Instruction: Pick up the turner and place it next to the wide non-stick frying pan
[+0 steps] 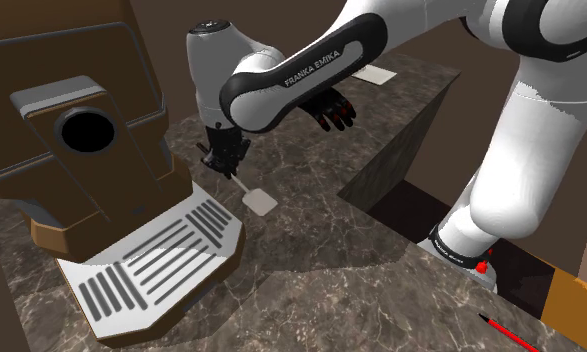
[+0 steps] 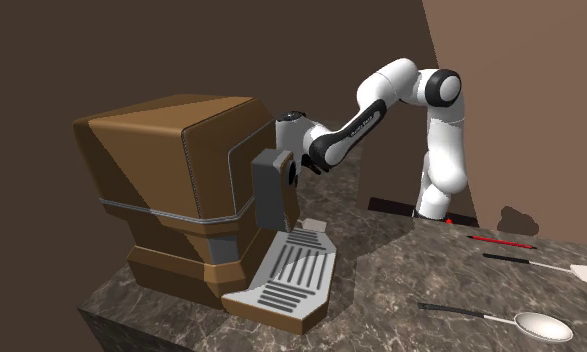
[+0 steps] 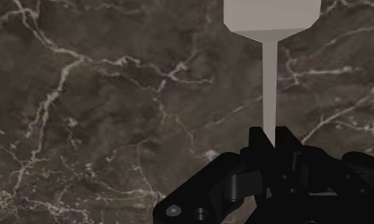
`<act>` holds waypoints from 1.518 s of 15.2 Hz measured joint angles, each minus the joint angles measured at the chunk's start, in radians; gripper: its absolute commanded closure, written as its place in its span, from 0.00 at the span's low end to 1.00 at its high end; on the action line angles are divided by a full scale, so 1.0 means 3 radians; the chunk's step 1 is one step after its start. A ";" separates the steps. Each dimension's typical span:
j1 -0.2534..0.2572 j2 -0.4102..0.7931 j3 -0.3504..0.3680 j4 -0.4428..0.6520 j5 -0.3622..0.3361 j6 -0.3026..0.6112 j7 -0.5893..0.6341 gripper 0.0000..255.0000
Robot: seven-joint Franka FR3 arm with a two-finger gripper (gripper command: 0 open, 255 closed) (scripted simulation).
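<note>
The black gripper (image 3: pixel 269 132) is clamped on the thin handle of the pale turner (image 3: pixel 269 76). The turner's flat blade (image 1: pixel 260 202) points away from the fingers, over the dark marble countertop (image 1: pixel 321 250), just beside the coffee machine's (image 1: pixel 81 150) grey slotted drip tray (image 1: pixel 151 265).
</note>
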 measured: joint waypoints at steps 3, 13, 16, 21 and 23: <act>-0.0011 -0.0069 0.0014 0.0046 0.0048 -0.0104 -0.0032 1.00; -0.0032 -0.0213 0.0038 0.0336 0.0159 -0.0513 -0.0121 1.00; -0.0038 -0.0260 0.0044 0.0401 0.0191 -0.0619 -0.0141 1.00; -0.0157 -0.0435 -0.0014 0.0316 0.0303 -0.0674 -0.0352 1.00; -0.0252 -0.0638 -0.0072 0.0103 0.0421 -0.0632 -0.0538 1.00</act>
